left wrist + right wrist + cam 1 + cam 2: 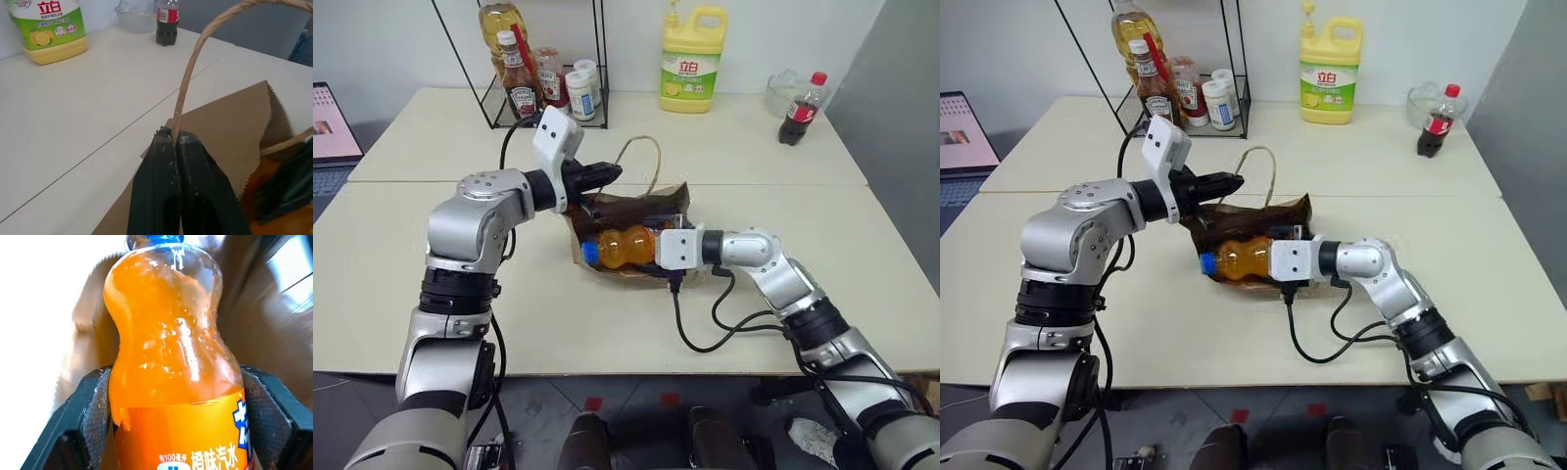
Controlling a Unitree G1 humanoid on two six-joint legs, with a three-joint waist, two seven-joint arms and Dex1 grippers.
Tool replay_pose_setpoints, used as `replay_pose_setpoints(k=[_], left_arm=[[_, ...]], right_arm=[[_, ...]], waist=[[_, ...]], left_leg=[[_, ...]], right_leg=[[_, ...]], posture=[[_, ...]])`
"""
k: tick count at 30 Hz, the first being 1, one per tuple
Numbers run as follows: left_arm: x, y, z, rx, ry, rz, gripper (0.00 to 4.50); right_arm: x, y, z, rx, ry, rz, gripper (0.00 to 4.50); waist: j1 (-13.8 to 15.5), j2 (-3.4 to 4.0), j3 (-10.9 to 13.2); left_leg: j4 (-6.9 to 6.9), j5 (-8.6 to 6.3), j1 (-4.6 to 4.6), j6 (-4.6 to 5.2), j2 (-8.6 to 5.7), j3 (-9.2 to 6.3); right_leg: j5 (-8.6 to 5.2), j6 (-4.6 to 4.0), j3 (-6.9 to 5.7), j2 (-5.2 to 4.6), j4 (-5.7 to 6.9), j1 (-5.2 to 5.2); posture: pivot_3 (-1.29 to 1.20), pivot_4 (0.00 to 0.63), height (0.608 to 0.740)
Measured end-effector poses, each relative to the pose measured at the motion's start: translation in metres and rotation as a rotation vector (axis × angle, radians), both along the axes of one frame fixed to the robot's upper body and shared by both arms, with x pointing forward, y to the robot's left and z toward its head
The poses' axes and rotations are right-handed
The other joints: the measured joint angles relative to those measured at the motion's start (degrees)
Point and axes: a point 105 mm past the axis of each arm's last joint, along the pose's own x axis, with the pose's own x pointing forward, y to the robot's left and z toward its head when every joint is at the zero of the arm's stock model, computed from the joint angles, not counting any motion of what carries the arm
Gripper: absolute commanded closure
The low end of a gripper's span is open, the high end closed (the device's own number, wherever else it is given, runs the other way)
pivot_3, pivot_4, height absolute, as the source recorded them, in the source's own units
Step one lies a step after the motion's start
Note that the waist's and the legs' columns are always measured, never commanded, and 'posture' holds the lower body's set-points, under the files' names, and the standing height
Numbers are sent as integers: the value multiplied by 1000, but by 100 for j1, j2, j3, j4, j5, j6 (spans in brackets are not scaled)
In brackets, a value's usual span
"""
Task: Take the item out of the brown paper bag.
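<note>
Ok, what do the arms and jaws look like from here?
Both arms are silver-grey metal with black joint rings. The left arm carries a white wrist box; the right arm has a white wrist block and a loose black cable. The jaws are black.

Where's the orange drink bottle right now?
In the head views the orange drink bottle lies on its side at the brown paper bag's mouth, mid-table, gripped by the right gripper, blue cap pointing toward the robot's left.

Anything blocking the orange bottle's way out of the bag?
Nothing visible. The right claw grips the orange bottle, whose blue cap already pokes past the brown paper bag mouth; the left claw pinches a handle.
</note>
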Motion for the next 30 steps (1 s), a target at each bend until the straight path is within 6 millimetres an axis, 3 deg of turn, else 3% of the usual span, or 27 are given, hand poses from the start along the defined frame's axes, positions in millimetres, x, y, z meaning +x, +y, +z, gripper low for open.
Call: replay_pose_setpoints(k=[3, 9, 13, 17, 19, 23, 27, 30], left_arm=[[3, 1, 1, 9, -12, 12, 4500], [8, 6, -6, 24, 7, 39, 4500], [9, 6, -6, 26, 3, 40, 4500], [9, 6, -7, 33, 3, 39, 4500], [9, 4, -9, 39, 5, 34, 4500], [9, 4, -9, 42, 5, 36, 4500], [9, 3, -9, 41, 5, 35, 4500], [9, 2, -9, 39, 3, 31, 4500]], right_arm=[[-9, -7, 20, 162, 97, -15, 1153], [-15, -41, 95, 470, 120, -147, 1153], [-2, -74, 111, 519, 87, -333, 1153], [24, -114, 91, 486, 135, -579, 1153], [43, -146, 78, 543, 219, -744, 1153], [56, -205, 30, 332, 335, -999, 1153], [52, -208, -27, 128, 491, -995, 1153], [51, -207, -35, 47, 511, -953, 1153]], waist=[[4, 1, 1], [27, 1, 1], [53, 1, 1], [68, 0, 1], [70, 1, 2], [96, 2, 2], [30, 6, 4], [-5, 9, 6]], left_leg=[[1, 0, -3, 0, -1, 1], [0, 0, -3, 0, 0, 0], [-1, 0, -4, 1, -1, 1], [-2, -1, -4, 1, -1, 2], [-1, -1, -5, 1, -2, 4], [-7, -2, -5, 3, -2, 7], [-7, -2, -6, 3, -2, 18], [-5, -1, -2, 3, -2, 14]], right_leg=[[0, 0, 1, 0, -2, 0], [0, 0, 0, 0, -3, 0], [0, 0, 0, 0, -8, 0], [0, 0, 1, 0, -10, 0], [0, -1, 4, -1, -9, -1], [0, -1, 4, -1, -20, -3], [0, -1, 14, -1, -21, -8], [0, 0, 10, 0, -18, -1]], posture=[[0, 150, 740], [0, 150, 740], [0, 150, 740], [0, 150, 740], [0, 150, 740], [0, 150, 740], [0, 150, 740], [0, 150, 740]])
